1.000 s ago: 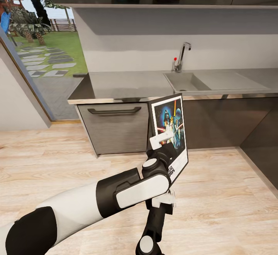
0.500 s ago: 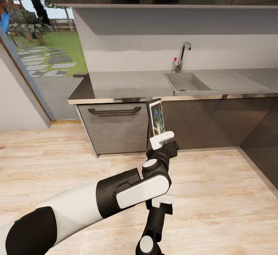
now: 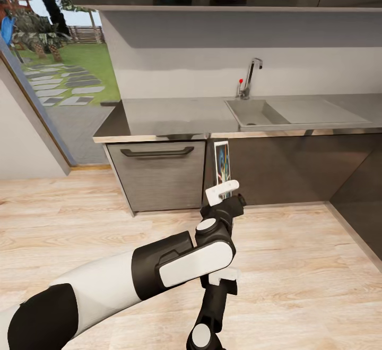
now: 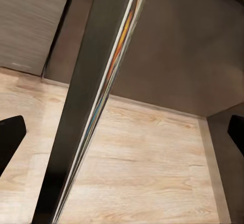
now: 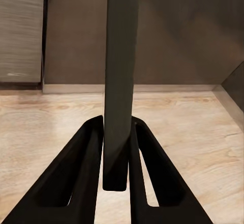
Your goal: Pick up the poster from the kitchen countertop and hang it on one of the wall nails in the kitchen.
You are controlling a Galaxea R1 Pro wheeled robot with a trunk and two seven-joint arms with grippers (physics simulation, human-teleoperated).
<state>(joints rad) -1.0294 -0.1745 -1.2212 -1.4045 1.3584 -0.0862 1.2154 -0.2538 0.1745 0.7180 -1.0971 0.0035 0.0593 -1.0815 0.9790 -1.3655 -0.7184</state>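
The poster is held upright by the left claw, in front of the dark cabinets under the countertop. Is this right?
Not quite: it is the right claw that holds the poster, with both fingers shut on its edge, as the right wrist view shows. The rest is right.

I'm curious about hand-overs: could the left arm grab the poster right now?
Probably yes. The poster stands edge-on between the open fingers of the left gripper, and nothing else sits in that gap, so closing should catch it. The right gripper is shut on the poster.
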